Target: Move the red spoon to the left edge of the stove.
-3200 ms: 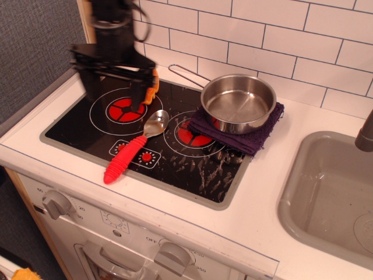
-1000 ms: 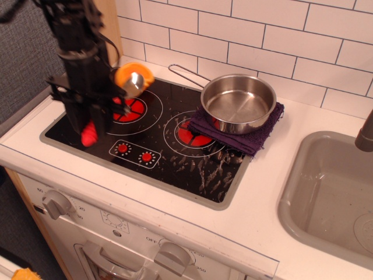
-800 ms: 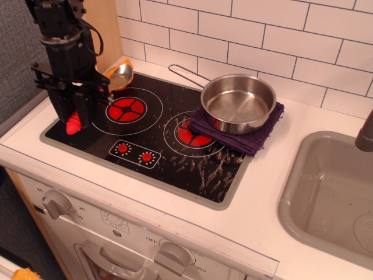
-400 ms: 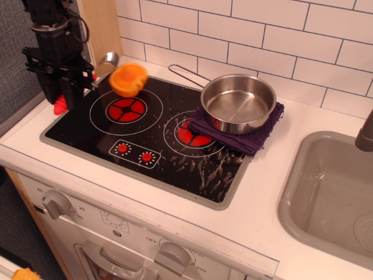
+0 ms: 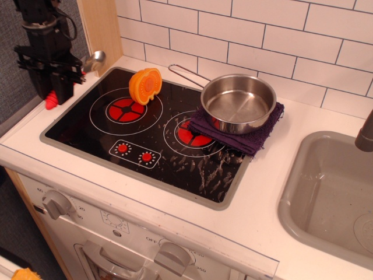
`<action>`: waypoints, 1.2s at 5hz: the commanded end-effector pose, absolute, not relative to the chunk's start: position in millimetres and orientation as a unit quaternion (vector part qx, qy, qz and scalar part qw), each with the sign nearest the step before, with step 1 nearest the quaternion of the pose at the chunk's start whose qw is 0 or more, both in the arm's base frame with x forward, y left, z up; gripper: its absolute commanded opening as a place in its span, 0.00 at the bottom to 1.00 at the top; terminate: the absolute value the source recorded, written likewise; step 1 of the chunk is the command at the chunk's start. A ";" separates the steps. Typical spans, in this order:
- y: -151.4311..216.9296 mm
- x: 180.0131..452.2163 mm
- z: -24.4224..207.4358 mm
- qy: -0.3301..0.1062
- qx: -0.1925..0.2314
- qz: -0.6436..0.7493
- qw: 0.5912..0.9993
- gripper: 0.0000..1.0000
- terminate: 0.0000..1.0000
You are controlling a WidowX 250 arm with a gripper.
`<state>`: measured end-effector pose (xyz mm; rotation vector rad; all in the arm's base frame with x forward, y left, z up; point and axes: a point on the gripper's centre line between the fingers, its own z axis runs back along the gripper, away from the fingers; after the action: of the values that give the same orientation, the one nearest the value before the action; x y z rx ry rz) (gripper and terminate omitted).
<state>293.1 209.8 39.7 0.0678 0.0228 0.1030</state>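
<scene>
End effector: the black end effector (image 5: 53, 87) hangs at the far left of the view, over the white bench (image 5: 23, 137) just outside the stove's left rim; its fingers are closed on the red spoon.
Red spoon: the red spoon (image 5: 93, 58) is held clear of the surface. Its silver bowl sticks out toward 2 o'clock from the end effector, in front of the wooden side panel (image 5: 100, 29); the tip of the red handle shows below the fingers toward 7 o'clock. The middle of the handle is hidden by the fingers.
Stove: the stove (image 5: 145, 137) is a black glass top with a grey rim, two red ring burners and two small red dials near its front edge.
Orange half-fruit: the orange half-fruit (image 5: 144, 86) stands on edge at 1 o'clock on the left burner.
Pan: the steel pan (image 5: 239, 104) sits on a purple cloth (image 5: 259, 137) at 2 o'clock on the right burner, its wire handle pointing toward 10 o'clock.
Sink: the grey sink (image 5: 326, 192) lies at 3 o'clock from the stove, well apart from the spoon.
</scene>
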 end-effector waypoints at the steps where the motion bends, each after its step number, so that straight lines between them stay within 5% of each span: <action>1: 192.9 300.0 24.5 0.025 0.058 0.041 0.997 0.00 0.00; 3: 192.5 298.2 23.7 0.026 0.059 0.067 0.996 0.00 0.00; 4: 200.6 294.7 33.0 0.005 0.046 0.074 0.996 1.00 0.00; 6: 200.3 283.7 82.5 -0.065 0.059 0.060 0.994 1.00 0.00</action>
<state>282.5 193.1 64.1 0.0887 -0.0803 0.1126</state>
